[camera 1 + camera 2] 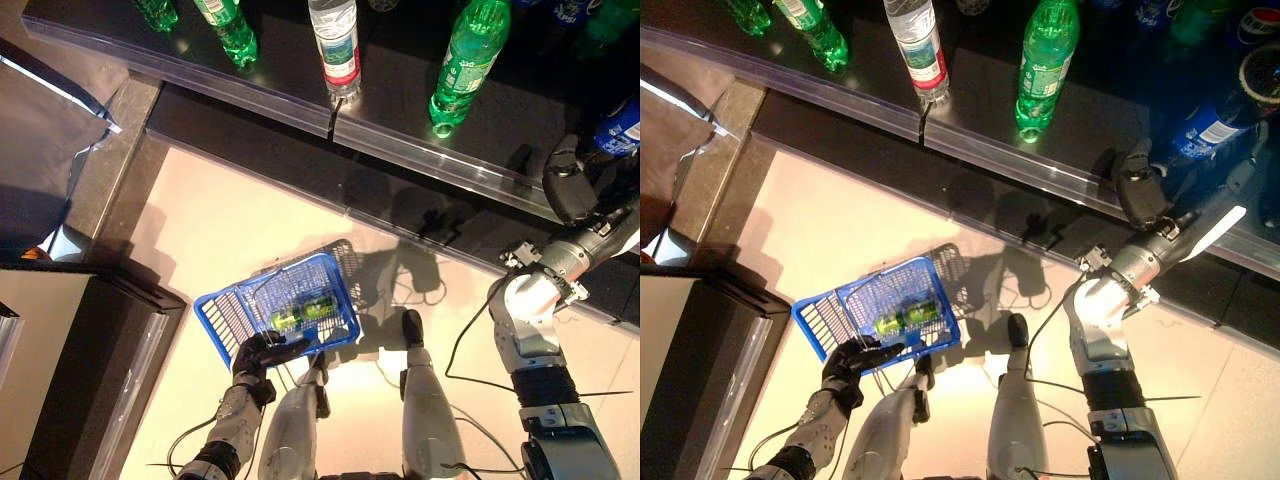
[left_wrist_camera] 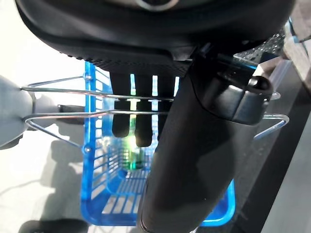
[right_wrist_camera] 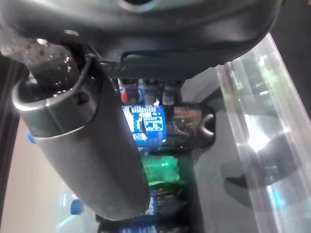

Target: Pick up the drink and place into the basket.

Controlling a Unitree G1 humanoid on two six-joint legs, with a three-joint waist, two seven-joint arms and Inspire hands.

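**One drink in the basket, the next one being reached for**

From my remote station I see the blue plastic basket with wire handles (image 1: 275, 305) hanging low in front of the robot, over the pale floor (image 1: 200, 230). My left hand (image 1: 262, 352) carries it: in the left wrist view the dark fingers (image 2: 138, 121) are hooked over the two thin wire handles (image 2: 63, 99), close together, so the hold looks firm. Inside the basket lies a small green bottle (image 1: 302, 312) on its side, resting on the bottom. I judge that at least one drink is already placed.

My right hand (image 1: 1138, 190) is stretched up to the dark shelf with a clear plastic front rail (image 1: 420, 140). It is just beside a blue-labelled bottle (image 1: 1210, 125) at the right end of the shelf. In the right wrist view the fingers (image 3: 148, 90) point toward this blue label (image 3: 143, 124), but I cannot tell if they are already touching or closing on the bottle; the thumb hides much of it.

On the shelf stand also a tall green plastic bottle (image 1: 465, 60), a clear water bottle with a red label (image 1: 337, 45) and more green bottles (image 1: 228, 28) to the left.

I judge what is left: close the right hand on the blue bottle, lift it over the rail, and bring it down to the basket.
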